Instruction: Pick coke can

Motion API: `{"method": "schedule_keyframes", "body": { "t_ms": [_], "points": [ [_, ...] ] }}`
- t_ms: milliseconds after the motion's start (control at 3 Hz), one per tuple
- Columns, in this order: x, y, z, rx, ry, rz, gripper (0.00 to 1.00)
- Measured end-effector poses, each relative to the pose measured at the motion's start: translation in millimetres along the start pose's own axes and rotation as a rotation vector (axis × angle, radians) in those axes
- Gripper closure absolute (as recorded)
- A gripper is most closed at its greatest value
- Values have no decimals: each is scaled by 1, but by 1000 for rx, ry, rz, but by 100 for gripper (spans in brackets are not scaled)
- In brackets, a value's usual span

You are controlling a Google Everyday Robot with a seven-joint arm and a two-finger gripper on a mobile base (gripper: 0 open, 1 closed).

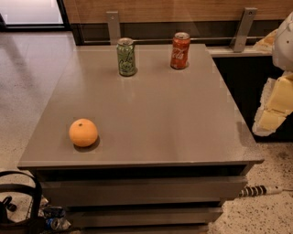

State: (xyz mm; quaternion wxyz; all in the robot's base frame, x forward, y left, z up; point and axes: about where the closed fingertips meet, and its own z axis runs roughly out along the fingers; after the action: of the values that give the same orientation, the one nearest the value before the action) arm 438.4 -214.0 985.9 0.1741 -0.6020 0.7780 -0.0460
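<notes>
A: What's nearest on the table point(151, 114)?
B: An orange point(83, 132), front left. The gripper point(274, 109) hangs off its right side, open.
A: The coke can point(180, 50)?
B: Upright at the far edge, right of centre; a green can point(126, 56) stands left of centre.

Floor point(27, 82): pale speckled stone, glossy, brighter at far left.
Wall point(183, 9): wood panels over a dark strip, with two metal brackets point(112, 25).
Window point(32, 11): top left, bright, dark-framed.
Table point(151, 114): low, grey, flat-topped, drawers below.
Cable point(258, 189): striped, on the floor at right.
Gripper point(271, 114): right edge, beside the table, clear of its top.
</notes>
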Motion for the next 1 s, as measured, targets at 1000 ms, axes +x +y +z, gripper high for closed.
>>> {"method": "schedule_keyframes", "body": {
  "t_ms": [1000],
  "points": [
    [17,-81,13,123,-220,85,0]
  ]
}}
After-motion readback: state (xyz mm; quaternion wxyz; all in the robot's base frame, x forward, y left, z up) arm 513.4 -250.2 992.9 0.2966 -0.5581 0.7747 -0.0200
